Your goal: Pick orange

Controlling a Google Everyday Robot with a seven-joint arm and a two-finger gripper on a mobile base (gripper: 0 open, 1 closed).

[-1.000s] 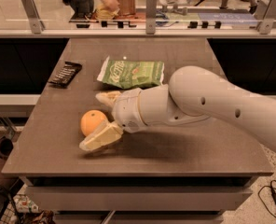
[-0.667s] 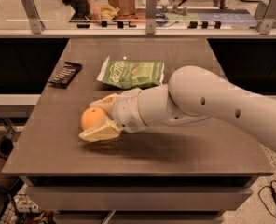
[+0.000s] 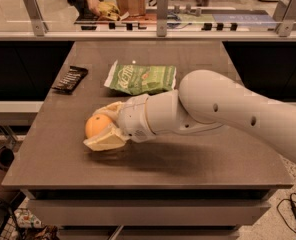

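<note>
Over the last second the gripper point(image 3: 94, 129) has gone from standing open around the orange point(image 3: 97, 124) to closing on it: one pale finger now sits against the fruit's near, lower side and the other curls behind its far side, so the tool appears clenched on the orange rather than released. The orange itself has barely shifted; it sits near the front left of the table point(image 3: 213, 159), seemingly not lifted off the surface. For the task, this likely means the approach is done and the grasp is made, with only the lift remaining, though how firm the hold is cannot be judged. The only container nearby is the green snack bag point(image 3: 140, 78), lying flat just behind the arm, apart from the orange; it looks sealed and its contents are hidden. A dark flat object point(image 3: 69, 79) rests near the left edge.
</note>
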